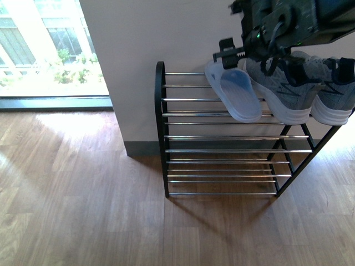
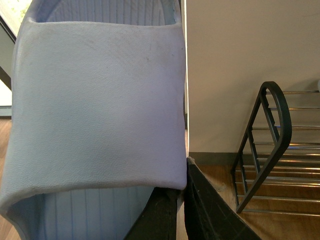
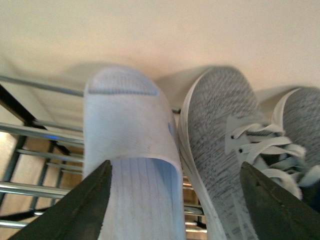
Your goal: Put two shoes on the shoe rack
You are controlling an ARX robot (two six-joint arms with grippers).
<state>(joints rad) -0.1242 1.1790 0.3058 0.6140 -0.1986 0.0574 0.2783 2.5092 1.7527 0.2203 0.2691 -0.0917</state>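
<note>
While my right hand (image 3: pixel 175 210) hangs over the top shelf of the shoe rack (image 1: pixel 222 149), its two dark fingers (image 3: pixel 80 210) are spread wide with nothing between them touching; one pale blue slide (image 1: pixel 233 91) lies below it on the top rods, toe toward the wall, just beside a grey knit sneaker (image 1: pixel 283 91) and a second grey sneaker (image 1: pixel 333 94). That slide looks placed already, heel overhanging the front rods a bit, probably because the shelf is shallower than the shoe. So I judge the first shoe done and this hand released.

My left hand (image 2: pixel 182 207) has the second slide (image 2: pixel 95 105): in the left wrist view the strap fills most of the frame, and the dark fingers (image 2: pixel 210 210) come together at the strap's edge, so it reads as clamped on the slide, held by the strap since that is the easiest thin part to pinch. The rack's rounded black end frame shows off to the side there, well apart, so this slide is not over the rack yet.

Free rod space on the top tier sits left of the placed slide; that seems the spot for the second one. Risk: nudging the first slide off its overhang.
</note>
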